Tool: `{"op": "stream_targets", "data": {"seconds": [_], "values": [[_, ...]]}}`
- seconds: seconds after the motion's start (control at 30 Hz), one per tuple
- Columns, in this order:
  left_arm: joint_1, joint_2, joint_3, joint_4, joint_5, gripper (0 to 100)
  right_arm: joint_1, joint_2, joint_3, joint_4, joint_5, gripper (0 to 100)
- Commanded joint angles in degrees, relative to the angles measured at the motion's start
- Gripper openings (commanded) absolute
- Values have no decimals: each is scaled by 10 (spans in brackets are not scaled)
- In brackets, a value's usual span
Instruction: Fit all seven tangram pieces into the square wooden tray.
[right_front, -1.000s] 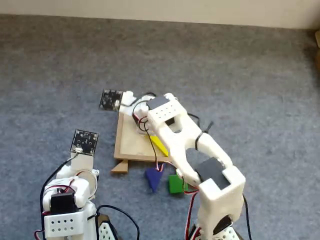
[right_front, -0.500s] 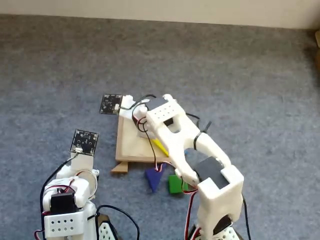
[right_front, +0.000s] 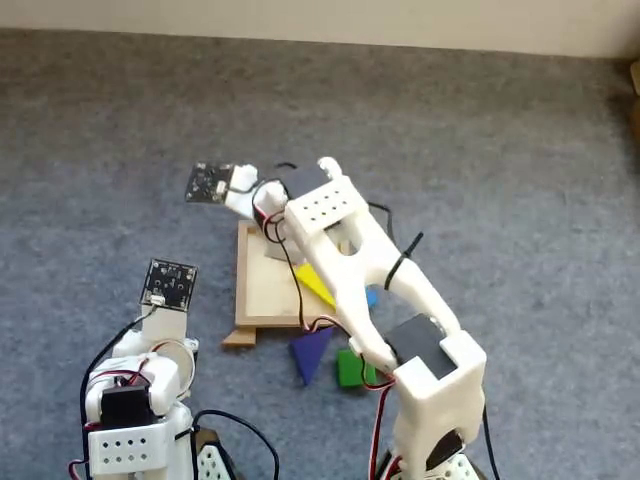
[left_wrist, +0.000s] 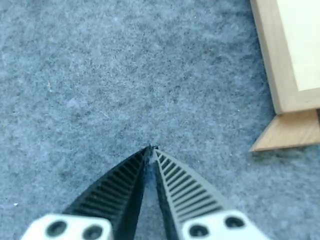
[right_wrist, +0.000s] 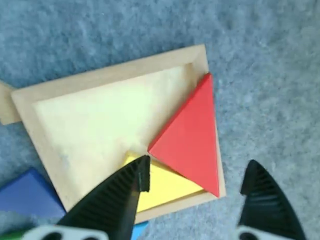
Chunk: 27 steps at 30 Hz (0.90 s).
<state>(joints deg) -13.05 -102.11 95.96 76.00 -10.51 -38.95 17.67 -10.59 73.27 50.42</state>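
Note:
The square wooden tray (right_wrist: 100, 80) holds a red triangle (right_wrist: 192, 137) along one side, its long edge lying over the rim. A yellow piece (right_wrist: 165, 182) lies beside it inside the tray. My right gripper (right_wrist: 197, 175) hangs open above the red triangle with nothing between its fingers. In the high view the right arm reaches over the tray (right_front: 255, 300) and the yellow piece (right_front: 312, 284). A blue triangle (right_front: 310, 350), a green piece (right_front: 350, 368), a light blue piece (right_front: 372, 297) and a wooden-coloured triangle (right_front: 238, 337) lie on the carpet by the tray's near edge. My left gripper (left_wrist: 151, 148) is shut over bare carpet.
Grey carpet covers the whole floor. In the left wrist view the tray's corner (left_wrist: 280, 75) and the wooden-coloured triangle (left_wrist: 290, 132) sit off to one side of the left gripper. The left arm's base (right_front: 130, 420) stands at the near left.
The right arm has swung its wrist up and toward the tray's far edge, uncovering more of the yellow piece. The left arm has kept still.

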Motion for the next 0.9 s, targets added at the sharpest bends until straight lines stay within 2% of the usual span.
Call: {"op": "stream_targets", "data": {"seconds": [0.0, 0.1, 0.27, 0.6, 0.87], "values": [[-4, -17, 12, 4, 5, 8, -4, -14, -65, 35, -8, 150], [-4, -17, 12, 4, 5, 8, -3, -14, -71, 37, -50, 2], [-4, -17, 12, 4, 5, 8, 30, -10, -71, 31, -146, 6], [-4, -17, 12, 4, 5, 8, 81, -9, -14, -103, -360, 5], [-4, -17, 12, 4, 5, 8, 80, -9, 158, -288, -383, 5]]}}
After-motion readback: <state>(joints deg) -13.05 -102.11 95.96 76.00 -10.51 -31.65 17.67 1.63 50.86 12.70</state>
